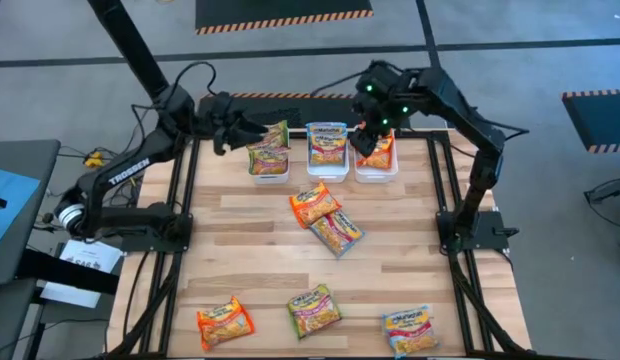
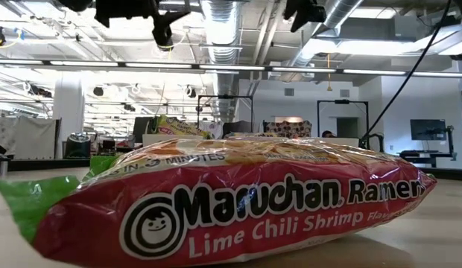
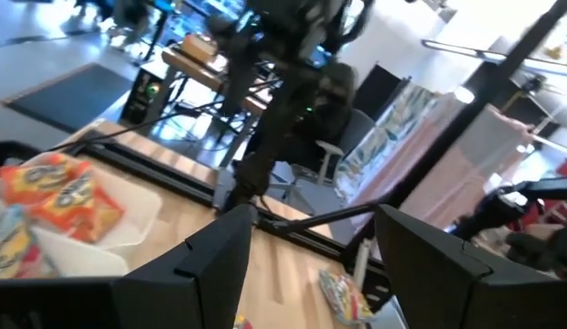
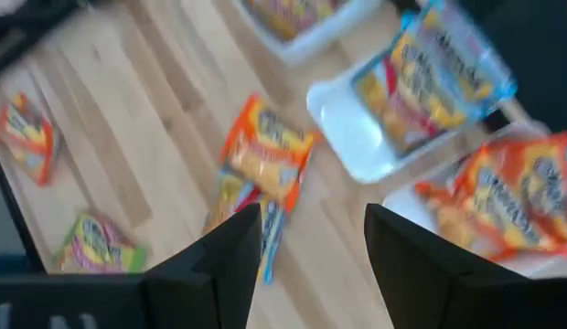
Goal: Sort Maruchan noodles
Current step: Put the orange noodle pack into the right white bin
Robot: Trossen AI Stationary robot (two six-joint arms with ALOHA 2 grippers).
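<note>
Three white bins in a row at the table's (image 1: 390,275) far edge: left bin (image 1: 269,170) with green packets (image 1: 269,150), middle bin (image 1: 327,165) with blue packets (image 1: 328,143), right bin (image 1: 375,172) with orange packets (image 1: 380,152). Mid-table, an orange packet (image 1: 315,204) overlapping a blue one (image 1: 338,232); near the front edge, orange (image 1: 224,322), green (image 1: 314,309) and blue (image 1: 410,329) packets, well apart. Right claw (image 1: 368,135) poised above the right bin, fingers spread, empty. Left claw (image 1: 233,130) beside the left bin, partly open, empty

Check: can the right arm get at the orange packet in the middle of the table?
Probably yes. The right gripper hangs open over the right bin; the orange packet lies on top of another packet, nothing covering it.
</note>
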